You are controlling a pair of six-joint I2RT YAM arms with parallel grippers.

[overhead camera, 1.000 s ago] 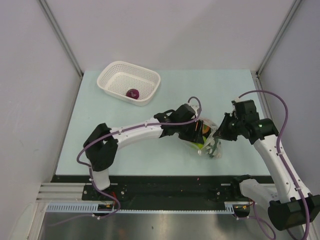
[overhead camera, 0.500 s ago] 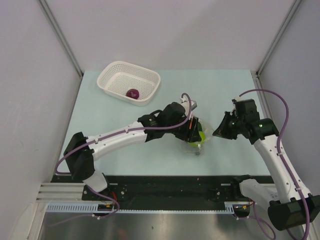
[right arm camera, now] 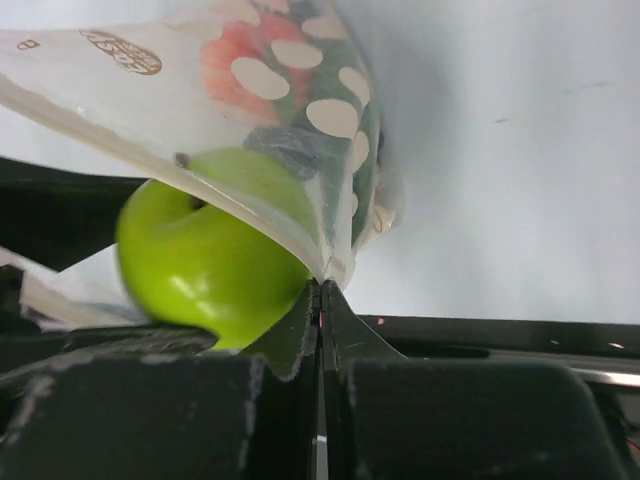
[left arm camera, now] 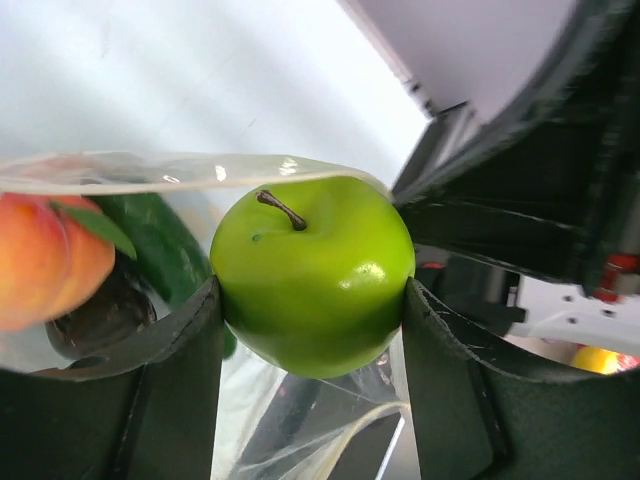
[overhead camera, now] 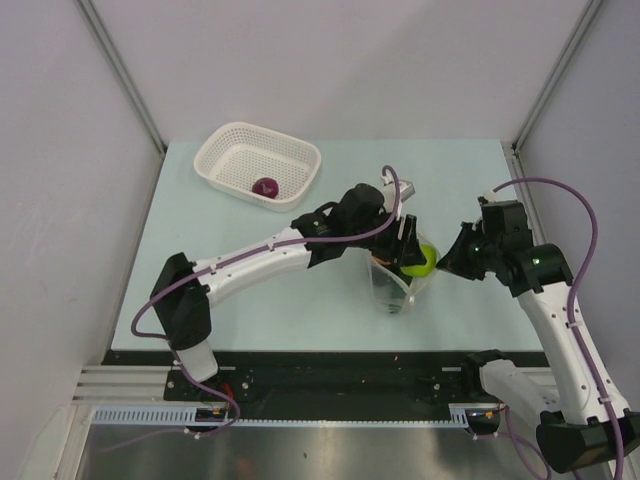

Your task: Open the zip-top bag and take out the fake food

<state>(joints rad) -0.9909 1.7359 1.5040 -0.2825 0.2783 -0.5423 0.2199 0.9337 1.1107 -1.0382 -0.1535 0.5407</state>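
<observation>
My left gripper [left arm camera: 310, 330] is shut on a lime-green toy apple [left arm camera: 312, 272], held at the mouth of the clear zip-top bag [overhead camera: 390, 285]. The apple also shows in the top view [overhead camera: 420, 260] and the right wrist view [right arm camera: 205, 255]. My right gripper [right arm camera: 321, 290] is shut on the bag's edge [right arm camera: 330, 265], holding the polka-dot panel [right arm camera: 300, 80] up. Inside the bag I see an orange-red fruit [left arm camera: 45, 260], a dark green cucumber [left arm camera: 160, 245] and a dark round fruit. A purple onion-like piece [overhead camera: 265, 187] lies in the basket.
A white perforated basket [overhead camera: 232, 152] stands at the back left of the pale table. The two arms meet over the table's right middle. A black rail [overhead camera: 330, 365] runs along the near edge.
My left gripper has lifted the green apple up and to the right, to the bag's mouth. My right gripper has shifted slightly right, still holding the bag's edge.
</observation>
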